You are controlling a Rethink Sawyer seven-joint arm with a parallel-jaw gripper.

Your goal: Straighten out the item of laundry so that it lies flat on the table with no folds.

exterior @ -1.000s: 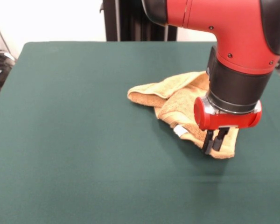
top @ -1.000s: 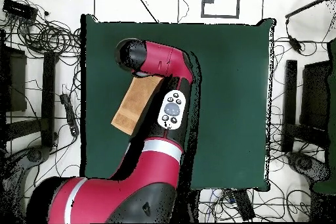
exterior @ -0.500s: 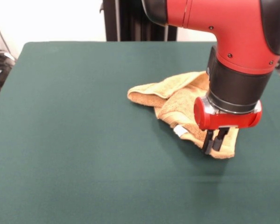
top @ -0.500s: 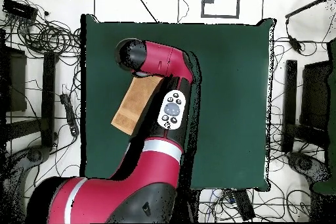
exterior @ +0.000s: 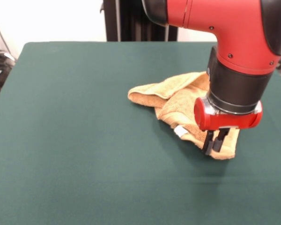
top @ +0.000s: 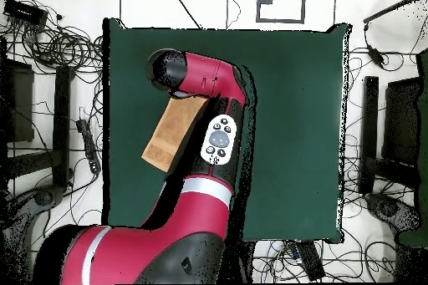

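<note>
Front view: a rumpled, folded orange-yellow towel [exterior: 178,101] lies right of centre on the green table [exterior: 75,140], white tag [exterior: 180,131] at its near edge. The gripper [exterior: 213,141], fingers nearly together, pinches the towel's near-right corner.

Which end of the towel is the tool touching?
The tool is on the towel's nearer corner, beside the white tag, not the far folded end.

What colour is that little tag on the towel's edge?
White. The tag sits on the orange-yellow towel, best seen in the front view.
</note>
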